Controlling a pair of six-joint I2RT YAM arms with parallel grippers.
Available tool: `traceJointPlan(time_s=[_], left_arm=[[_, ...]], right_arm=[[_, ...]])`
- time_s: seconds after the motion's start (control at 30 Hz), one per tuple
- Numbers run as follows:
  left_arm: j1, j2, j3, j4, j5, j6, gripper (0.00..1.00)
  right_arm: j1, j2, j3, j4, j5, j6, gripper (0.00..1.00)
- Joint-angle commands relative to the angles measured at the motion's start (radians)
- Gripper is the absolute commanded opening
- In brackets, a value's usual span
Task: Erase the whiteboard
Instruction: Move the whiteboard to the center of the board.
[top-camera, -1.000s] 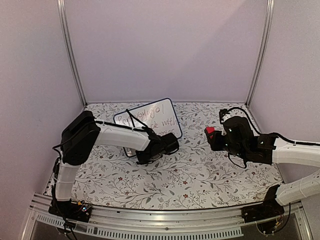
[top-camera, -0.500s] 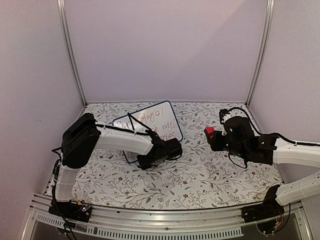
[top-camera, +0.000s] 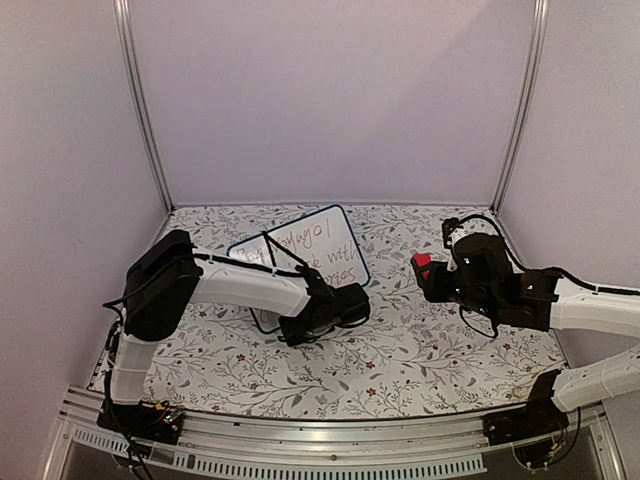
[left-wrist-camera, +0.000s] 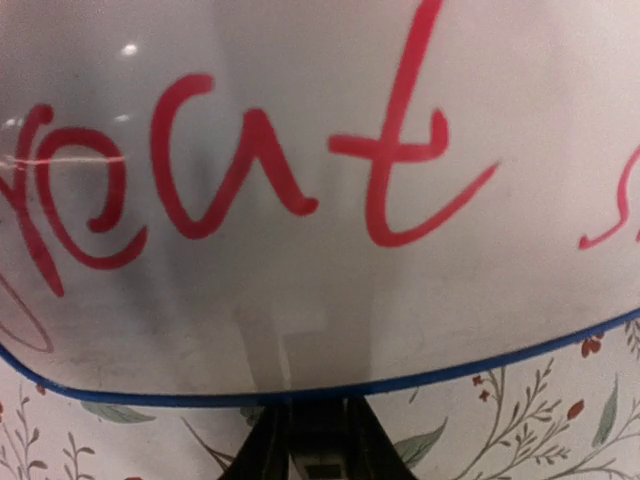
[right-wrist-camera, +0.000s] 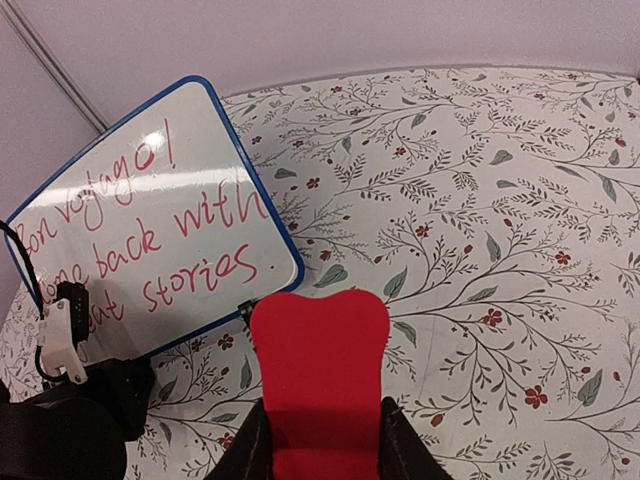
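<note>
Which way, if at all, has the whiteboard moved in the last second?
Yes: the whiteboard has shifted slightly right and nearer, its top corner now lower against the back wall.

Top view: I see even, diffuse light and only faint shadows. Left wrist: the whiteboard (left-wrist-camera: 320, 300) fills the frame in soft focus, with small glare spots upper left and a grey reflection at centre. Right wrist: the floral table (right-wrist-camera: 500, 250) is sharp and the red eraser (right-wrist-camera: 318, 370) is blurred close to the lens.
</note>
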Motion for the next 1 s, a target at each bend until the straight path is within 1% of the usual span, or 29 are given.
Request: traceJointPlan(time_s=[0.0, 0.07, 0.1, 0.2, 0.3, 0.47, 0.5, 0.6, 0.83, 0.9, 0.97], left_arm=[[-0.05, 0.027, -0.02, 0.006, 0.158, 0.023, 0.32], [-0.059, 0.017, -0.021, 0.005, 0.143, 0.029, 0.42], [-0.062, 0.013, -0.022, 0.004, 0.138, 0.035, 0.46], [-0.069, 0.001, -0.028, -0.007, 0.126, 0.044, 0.53], [-0.08, -0.016, -0.039, -0.017, 0.107, 0.043, 0.63], [-0.109, -0.07, -0.068, -0.014, 0.056, 0.073, 0.98], [-0.117, -0.082, -0.075, -0.012, 0.035, 0.08, 1.0], [-0.143, -0.116, -0.098, 0.006, -0.014, 0.113, 1.0], [-0.183, -0.139, -0.091, 0.044, -0.058, 0.197, 1.0], [-0.197, -0.168, -0.094, 0.045, -0.094, 0.212, 1.0], [-0.202, -0.218, -0.106, 0.063, -0.126, 0.259, 1.0]], right_arm=[[-0.003, -0.016, -0.016, 0.0, -0.003, 0.005, 0.26], [-0.003, -0.014, -0.015, 0.003, -0.003, 0.005, 0.26], [-0.004, -0.014, -0.015, 0.006, -0.001, 0.006, 0.26], [-0.004, -0.015, -0.016, 0.012, 0.002, 0.001, 0.26], [-0.004, -0.015, -0.023, 0.013, 0.013, -0.001, 0.26], [-0.003, -0.028, -0.037, 0.009, 0.023, -0.006, 0.26], [-0.003, -0.03, -0.038, 0.005, 0.027, -0.007, 0.26], [-0.004, -0.045, -0.048, 0.004, 0.036, -0.008, 0.26], [-0.003, -0.049, -0.056, 0.005, 0.044, -0.006, 0.26], [-0.004, -0.045, -0.051, 0.006, 0.043, -0.01, 0.26], [-0.003, -0.038, -0.045, 0.006, 0.042, -0.016, 0.26]])
